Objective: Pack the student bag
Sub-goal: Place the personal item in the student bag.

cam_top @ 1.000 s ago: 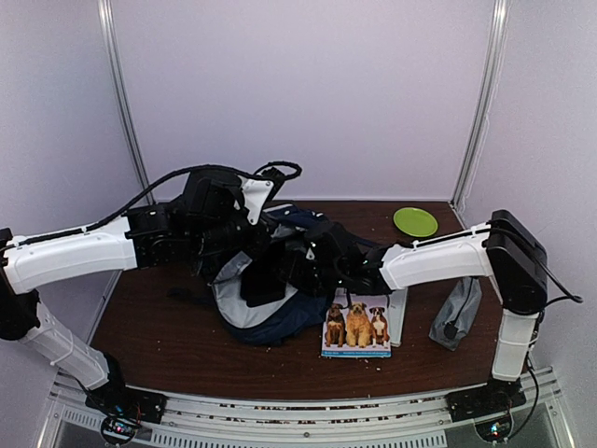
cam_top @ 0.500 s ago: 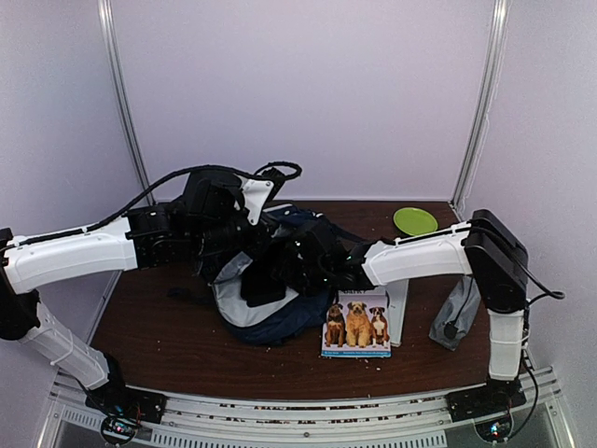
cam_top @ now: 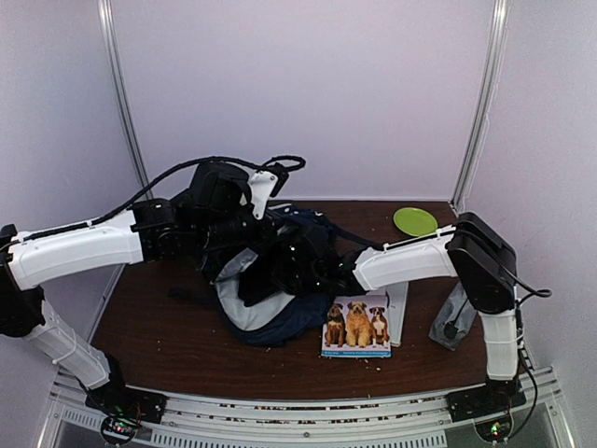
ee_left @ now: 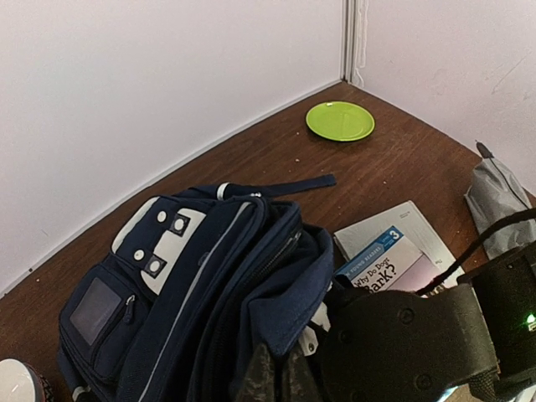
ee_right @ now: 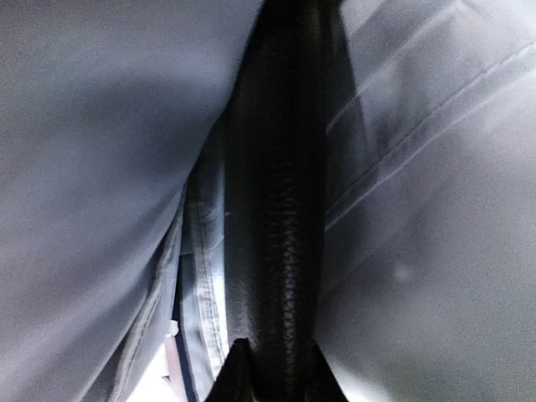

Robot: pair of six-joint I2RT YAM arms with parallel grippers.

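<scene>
Seen from above, the student bag point(cam_top: 270, 303), a large navy-blue fabric backpack with white trim stripes and light grey lining, is lying slumped and gaping open in the middle of a dark brown wooden table point(cam_top: 159, 341). Both robot arms are reaching into it from opposite sides. Dark arm housings and folds of fabric are hiding both sets of fingertips in this overhead view. The left wrist view is showing what the top view is not. At its bottom edge the left gripper point(ee_left: 274, 381) is pressed together, pinching the navy fabric at the bag's opening. The bag's front with its white buckled patch is stretching away beyond it. The right wrist view is looking from inside the bag, with grey lining on both sides. There the right gripper point(ee_right: 274, 378) is clamping a narrow black item with a pebbled, leather-like surface point(ee_right: 276, 209), its fingertips touching both sides. I cannot tell what that item is. A picture book with three dogs on its cover point(cam_top: 357, 325) is lying just to the right of the bag. A small grey zip pouch point(cam_top: 454, 315) is sitting further right. A round lime-green plate point(cam_top: 415, 221) is resting well apart in the far right corner.
</scene>
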